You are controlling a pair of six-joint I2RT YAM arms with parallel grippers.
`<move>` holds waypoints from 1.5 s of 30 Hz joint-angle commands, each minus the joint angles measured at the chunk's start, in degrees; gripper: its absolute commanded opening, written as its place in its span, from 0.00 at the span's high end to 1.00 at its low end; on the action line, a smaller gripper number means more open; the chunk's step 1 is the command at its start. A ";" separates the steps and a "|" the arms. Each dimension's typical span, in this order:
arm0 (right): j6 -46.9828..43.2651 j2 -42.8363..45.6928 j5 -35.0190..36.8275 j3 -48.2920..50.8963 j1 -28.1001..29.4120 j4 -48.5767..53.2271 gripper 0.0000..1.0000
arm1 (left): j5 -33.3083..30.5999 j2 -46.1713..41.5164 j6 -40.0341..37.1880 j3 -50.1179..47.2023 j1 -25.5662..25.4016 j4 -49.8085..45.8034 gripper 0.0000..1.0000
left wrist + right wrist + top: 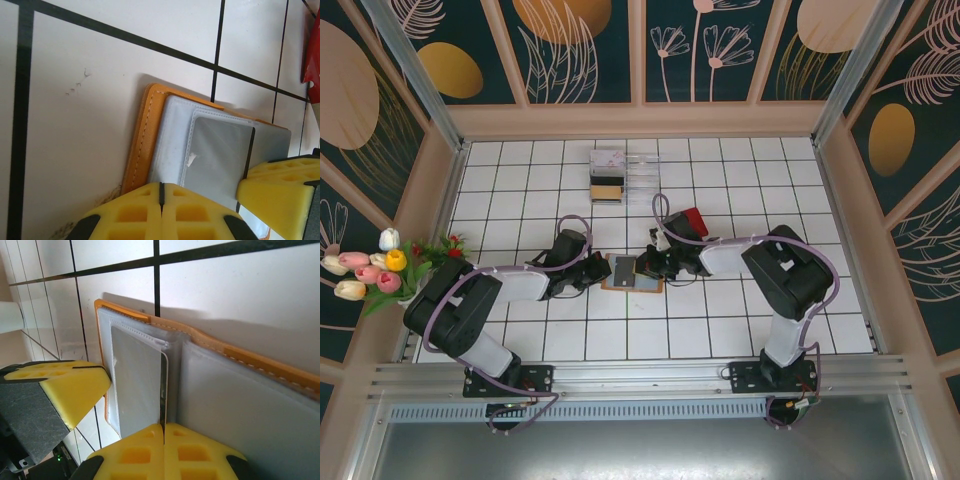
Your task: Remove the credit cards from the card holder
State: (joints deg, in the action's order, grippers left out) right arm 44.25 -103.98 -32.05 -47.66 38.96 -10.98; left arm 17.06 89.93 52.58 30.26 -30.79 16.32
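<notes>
Overhead first: the card holder is lying open, book-fashion, on the white tiled table, near the middle and well apart from the clear box at the far side. The left gripper is sitting at its left edge and the right gripper at its right. Likely one arm is pinning while the other is working.

Left wrist: the left gripper is sitting with jaws shut, seam tight, over the holder's left edge. It is apparently pressing the holder flat so it is not sliding. A grey credit card is showing inside a clear sleeve, and the right gripper's finger is sitting just beside it.

Right wrist: the right gripper is also sitting closed, close by the fold between the panels and in line with the card's edge. Whether it is nipping that edge I cannot tell. The card is not yet out of its sleeve.
</notes>
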 commanded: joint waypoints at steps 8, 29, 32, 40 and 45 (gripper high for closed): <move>-1.05 1.87 -2.56 1.00 -1.69 1.94 0.85 | -3.04 -1.42 -1.31 0.14 -0.19 -6.22 0.94; 2.48 -1.44 -1.19 -1.55 1.06 1.40 0.78 | 2.21 -1.81 -1.14 2.84 -0.23 -2.71 0.92; 2.80 -1.81 -1.08 -1.82 1.03 1.38 0.78 | 0.15 0.27 -1.63 2.97 -0.21 -4.62 0.92; 2.77 -0.30 0.00 -2.53 1.03 1.07 0.80 | -0.62 0.60 -1.73 1.40 -0.23 -5.01 0.93; 2.54 1.87 1.39 -2.29 1.05 0.55 0.80 | -1.30 0.33 -1.69 0.95 -0.24 -5.41 0.93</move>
State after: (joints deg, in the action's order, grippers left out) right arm 46.68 -104.51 -32.34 -49.04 39.75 -10.11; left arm 17.74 90.02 51.70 32.32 -30.87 13.28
